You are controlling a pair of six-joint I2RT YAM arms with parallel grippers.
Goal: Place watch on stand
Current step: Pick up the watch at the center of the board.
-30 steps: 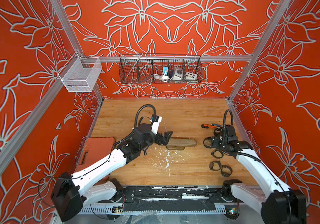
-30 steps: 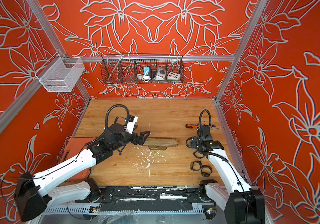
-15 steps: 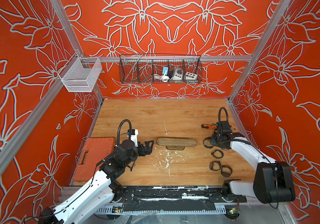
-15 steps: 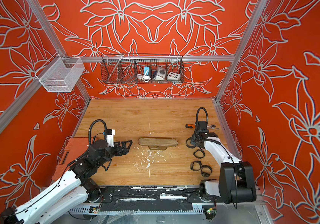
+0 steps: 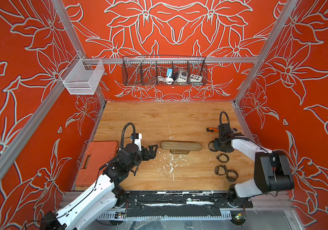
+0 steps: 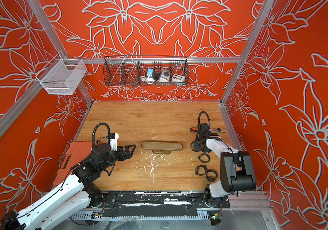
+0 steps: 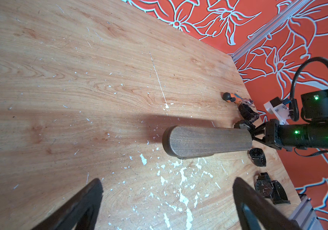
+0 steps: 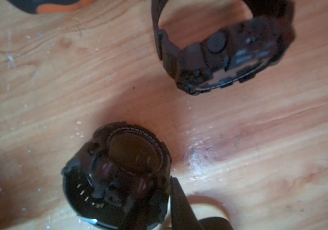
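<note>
The stand (image 5: 181, 146) (image 6: 161, 145), a dark-brown wooden bar on an oval base, sits mid-table with nothing on it. My right gripper (image 5: 216, 144) is low on the table just right of the stand. In the right wrist view a black round-faced watch (image 8: 131, 159) fills the space between the jaws, one finger (image 8: 179, 205) pressed against its strap and the other hidden behind it. The same watch (image 5: 211, 144) still rests on the wood. My left gripper (image 5: 153, 149) (image 7: 168, 184) hangs open a short way left of the stand (image 7: 207, 140), holding nothing.
Three more black watches (image 5: 222, 158) (image 5: 220, 170) (image 5: 231, 176) lie near the right edge, and another watch (image 8: 219, 51) sits beside the held one. An orange-handled screwdriver (image 5: 212, 129) lies behind the right gripper. An orange tool case (image 5: 97, 159) lies along the left edge.
My left gripper has drawn back leftward from the stand's left end, still open. My right arm has folded low and its jaws have narrowed onto the watch.
</note>
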